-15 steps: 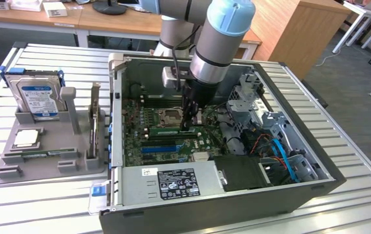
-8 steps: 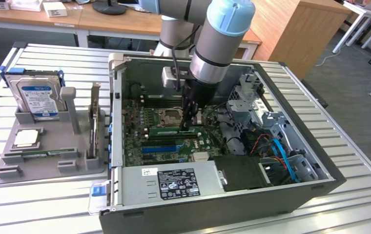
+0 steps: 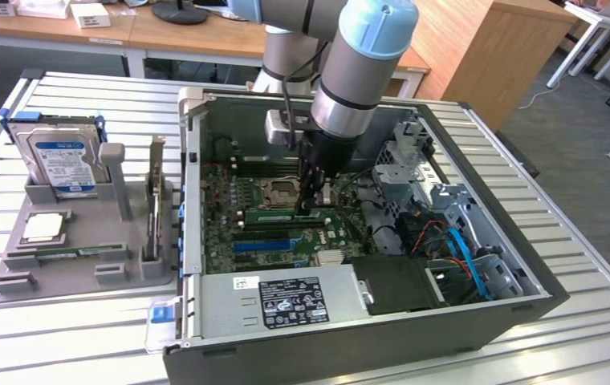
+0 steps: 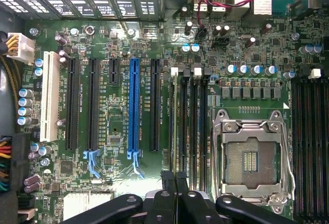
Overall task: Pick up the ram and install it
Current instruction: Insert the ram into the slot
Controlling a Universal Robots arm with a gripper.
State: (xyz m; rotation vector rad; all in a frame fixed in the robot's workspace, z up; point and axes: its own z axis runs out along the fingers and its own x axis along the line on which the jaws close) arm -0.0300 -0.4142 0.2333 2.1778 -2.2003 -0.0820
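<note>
Reaching down into the open computer case (image 3: 391, 345), the gripper (image 3: 307, 207) has its fingers (image 4: 169, 185) pressed together with nothing seen between them. Its tip is at the exterior view's right end of the ram (image 3: 267, 215). The ram is a thin green strip with dark chips, standing on edge in a slot just near of the processor socket (image 3: 280, 191). I cannot tell whether the tip touches it.

The power supply (image 3: 283, 281) at the near side carries a black label (image 3: 294, 303) with white print and a small white sticker (image 3: 244, 282), both too small to read. On the grey tray (image 3: 80, 277) at the exterior view's left, an upright hard drive (image 3: 61, 160) has a blue and white label, also unreadable. The wrist view shows white lettering along the black and blue slots (image 4: 134, 106), but it is too fine to make out.
</note>
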